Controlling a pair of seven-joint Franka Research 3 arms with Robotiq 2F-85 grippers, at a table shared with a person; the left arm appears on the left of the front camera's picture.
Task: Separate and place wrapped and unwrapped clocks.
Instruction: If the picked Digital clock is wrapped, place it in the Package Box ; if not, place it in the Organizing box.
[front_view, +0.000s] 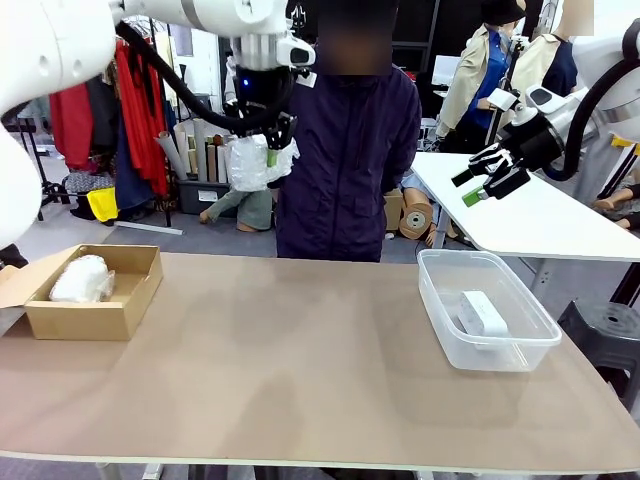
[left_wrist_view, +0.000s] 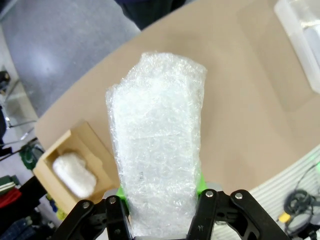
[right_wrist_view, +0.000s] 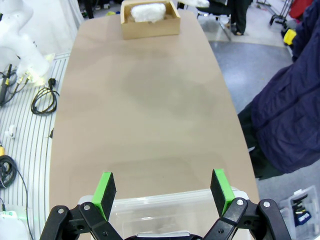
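Note:
My left gripper hangs high above the table's far edge, shut on a bubble-wrapped clock; in the left wrist view that white bundle stands between the green pads. Another wrapped clock lies in the cardboard box at the table's left, also seen from the left wrist as a bundle in the box. The bare white clock lies in the clear plastic bin at the right. My right gripper is open and empty, raised above and behind the bin.
A person in a dark jacket stands at the far side, just behind the held bundle. The brown tabletop stretches bare between box and bin. A second white table stands at the back right. Cables lie on the floor beside the table.

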